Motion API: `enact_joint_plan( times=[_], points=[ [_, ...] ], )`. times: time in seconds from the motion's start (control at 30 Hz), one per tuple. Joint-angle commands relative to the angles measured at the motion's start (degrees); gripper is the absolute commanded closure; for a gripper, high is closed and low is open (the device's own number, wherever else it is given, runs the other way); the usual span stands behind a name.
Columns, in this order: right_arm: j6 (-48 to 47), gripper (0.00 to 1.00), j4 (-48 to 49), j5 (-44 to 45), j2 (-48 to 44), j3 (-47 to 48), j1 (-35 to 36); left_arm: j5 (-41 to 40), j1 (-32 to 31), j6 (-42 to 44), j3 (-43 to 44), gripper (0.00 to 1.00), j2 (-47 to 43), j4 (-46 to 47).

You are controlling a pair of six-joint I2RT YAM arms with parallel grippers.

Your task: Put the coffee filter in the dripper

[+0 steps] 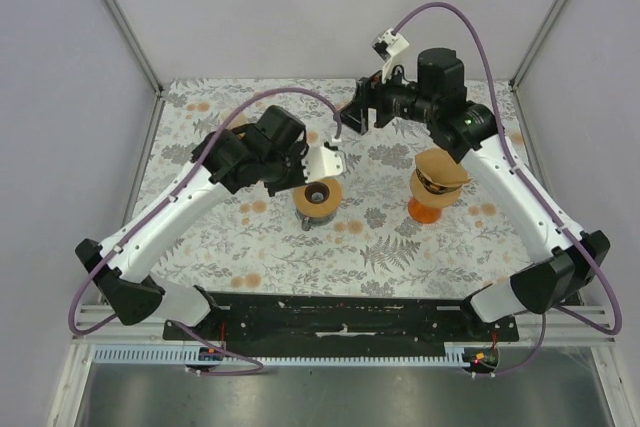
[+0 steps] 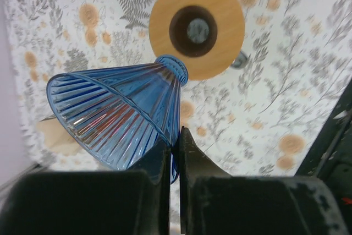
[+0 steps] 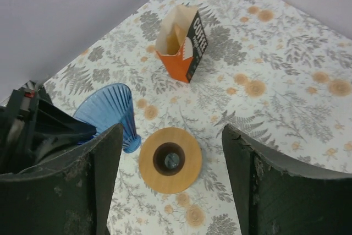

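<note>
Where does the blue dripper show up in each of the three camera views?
Top external: not seen; no blue shows.
Left wrist: blue dripper centre-left, rim pinched by the left pincer.
Right wrist: lower left, next to the wooden disc.
Shared landmark: that wooden disc, in all three.

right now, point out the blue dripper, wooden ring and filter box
blue dripper (image 2: pixel 121 114), left wrist view, ribbed wall
wooden ring (image 3: pixel 190 173), right wrist view, wood rim
filter box (image 3: pixel 176 65), right wrist view, orange front

blue dripper (image 3: pixel 105 111) held near wooden stand (image 3: pixel 190 163), crowding it; filter box (image 3: pixel 179 42) well apart, bare table (image 3: pixel 264 53) between
</note>
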Motion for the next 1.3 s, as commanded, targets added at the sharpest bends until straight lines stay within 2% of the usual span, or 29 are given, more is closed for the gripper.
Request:
enact_joint_plan(
  times=[0.0,0.13,0.2,0.3,0.37,0.43,0.47,0.6,0.63,0.67,0.73,0.77,0.8,0.83,0.9,0.93,0.97,1.07,1.13,1.2,1.27],
  points=[
    [0.8,0.21,-5.6,-3.1,3.2,5.4,3.5,-19.2,-7.2,12.0,-2.3,0.98,-2.6,-2.6],
    [0.2,0.21,-7.8,-4.1,6.5,7.2,6.9,-25.5,-12.9,16.2,-4.8,0.98,-3.1,-3.0],
    [-0.4,0.13,-8.7,-4.3,8.0,8.1,8.6,-27.0,-14.6,17.0,-4.9,0.98,-2.9,-2.7],
    [-1.5,0.13,-11.3,-2.8,10.6,9.5,10.8,-28.4,-16.0,17.1,-4.7,0.98,-2.3,-1.8],
    [-2.4,0.16,-13.2,-1.0,12.7,11.0,11.9,-28.5,-16.4,17.0,-4.7,0.98,-2.1,-1.2],
    [-3.5,0.24,-15.4,-0.1,14.4,12.4,12.4,-28.7,-16.8,17.0,-4.8,0.98,-1.8,-1.0],
    [-3.6,0.32,-16.2,-0.4,15.3,13.1,12.7,-28.9,-16.8,17.0,-5.0,0.98,-1.6,-0.8],
    [-3.5,0.83,-16.9,-1.8,17.0,14.3,13.0,-29.3,-16.8,17.1,-5.1,0.98,-1.6,0.1],
    [-3.5,0.93,-16.9,-1.6,17.2,14.4,13.0,-29.4,-16.8,17.0,-5.1,0.98,-1.6,0.3],
    [-3.6,0.99,-16.9,-1.0,17.2,14.2,13.0,-29.6,-16.8,16.2,-5.0,0.98,-1.5,0.6],
    [-4.1,1.00,-16.9,0.4,17.1,13.8,12.8,-30.3,-16.8,14.2,-4.7,0.98,-1.5,1.5],
    [-4.3,1.00,-17.0,1.2,17.0,13.4,12.9,-30.4,-16.8,13.3,-4.5,0.94,-1.4,1.7],
    [-4.4,1.00,-17.1,1.7,17.0,13.2,12.7,-30.2,-16.8,11.9,-4.1,0.83,-1.4,1.7],
    [-4.5,1.00,-17.2,2.1,16.9,12.8,12.4,-29.8,-16.8,10.1,-3.6,0.62,-1.6,1.8],
    [-4.3,1.00,-17.3,2.2,16.9,12.2,11.7,-28.3,-16.8,7.0,-1.9,0.30,-2.0,1.6],
    [-4.2,1.00,-17.3,2.2,16.8,11.9,11.2,-26.3,-16.8,5.5,-0.8,0.18,-2.3,1.2],
    [-4.1,1.00,-17.3,2.0,16.7,11.7,10.7,-23.7,-16.6,3.4,1.0,0.12,-2.5,0.6],
    [-3.7,1.00,-17.4,1.5,16.6,11.2,9.4,-14.9,-14.8,-1.7,6.9,0.10,-3.2,-0.2],
    [-3.6,1.00,-17.3,1.0,16.6,11.0,8.8,-8.8,-11.2,-5.4,10.1,0.09,-3.4,0.5],
    [-3.4,1.00,-17.4,0.5,16.7,10.8,8.4,-2.9,-5.3,-10.4,10.2,0.09,-3.5,3.2],
    [-2.9,1.00,-17.6,-0.1,16.8,10.3,7.9,-0.8,2.3,-16.6,9.0,0.12,-2.7,6.1]
  ],
)
